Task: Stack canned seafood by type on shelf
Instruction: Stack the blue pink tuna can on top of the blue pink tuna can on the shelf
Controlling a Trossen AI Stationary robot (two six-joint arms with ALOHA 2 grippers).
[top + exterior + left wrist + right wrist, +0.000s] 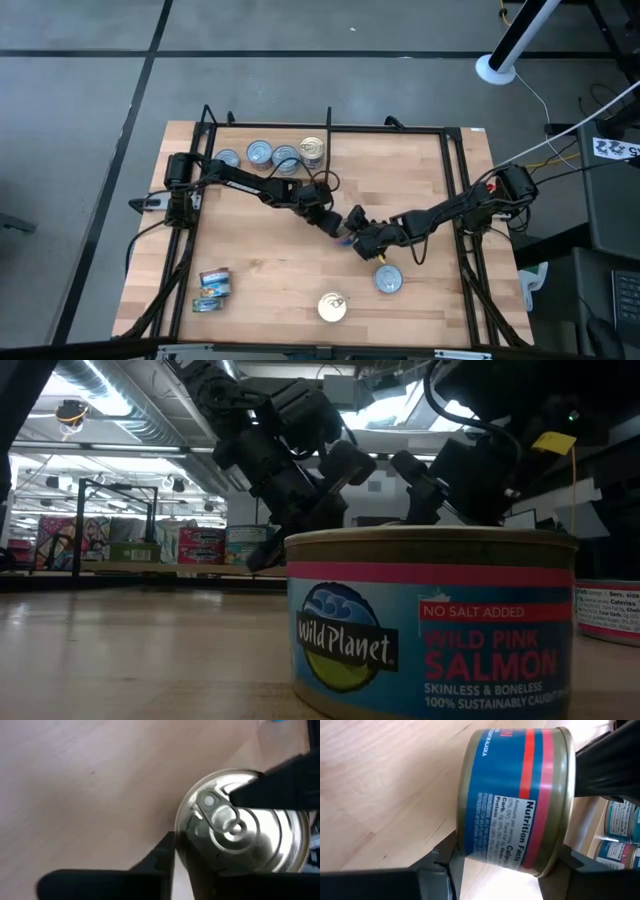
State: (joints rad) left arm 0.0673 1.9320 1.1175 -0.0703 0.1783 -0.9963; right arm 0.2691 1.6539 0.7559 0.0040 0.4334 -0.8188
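At the middle of the light wooden shelf (280, 270), the right claw (362, 240) clamps one blue-labelled round salmon tin (517, 800), the left claw at its rim.

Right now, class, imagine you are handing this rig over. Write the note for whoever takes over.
Grippers: the left gripper and right gripper meet mid-shelf at one blue-labelled can. The right one grips it.
Done: four cans stand in a row at the back of the shelf.
Left: the blue-labelled can, plus a silver-topped can, a gold-topped can and two flat tins, the last four near the front edge.
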